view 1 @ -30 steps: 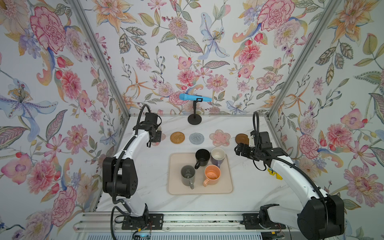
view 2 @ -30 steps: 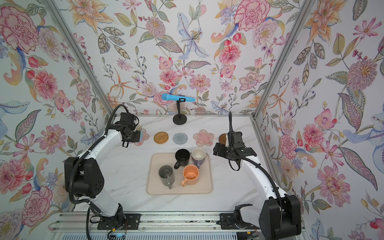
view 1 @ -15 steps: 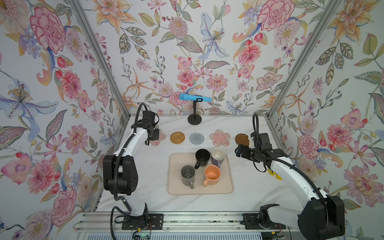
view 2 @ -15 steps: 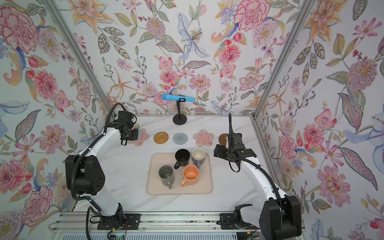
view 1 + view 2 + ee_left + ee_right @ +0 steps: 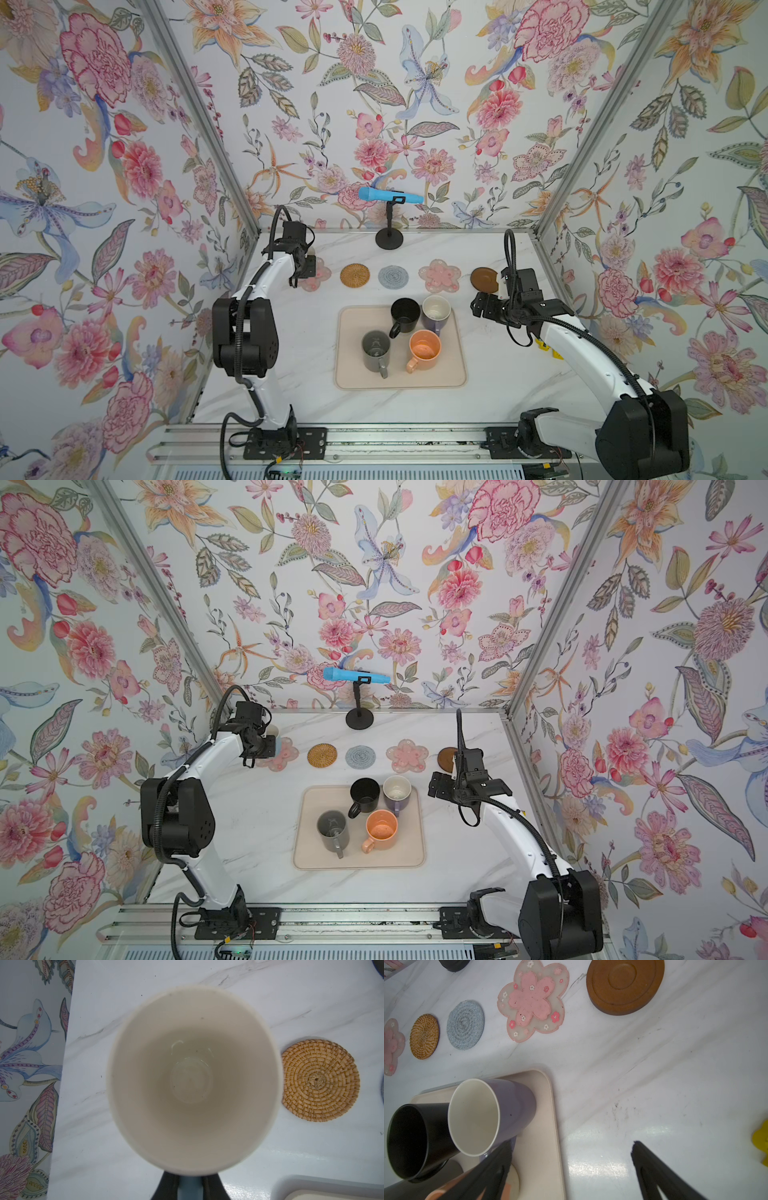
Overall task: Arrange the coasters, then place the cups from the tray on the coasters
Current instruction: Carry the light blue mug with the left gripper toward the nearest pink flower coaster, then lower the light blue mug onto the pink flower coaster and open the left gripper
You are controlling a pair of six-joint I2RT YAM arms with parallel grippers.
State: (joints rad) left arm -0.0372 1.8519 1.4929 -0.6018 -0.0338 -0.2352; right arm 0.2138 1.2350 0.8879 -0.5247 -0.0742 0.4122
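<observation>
We are watching the left gripper (image 5: 190,1187), clenched on the handle of the light blue mug (image 5: 191,1078), settling back over the leftmost pink flower coaster (image 5: 289,750) after a slight drift, so the first placement is nearing. The left wrist view is showing that grip but hiding the coaster, which both top views are showing. The right gripper (image 5: 572,1145) is hanging spread and empty beside the tray (image 5: 544,1126), which is holding four mugs.

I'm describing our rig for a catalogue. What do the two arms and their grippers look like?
The left arm and right arm have white links, bulky black joint housings and black ribbed cables. The left gripper and right gripper have black tapering fingers.
</observation>
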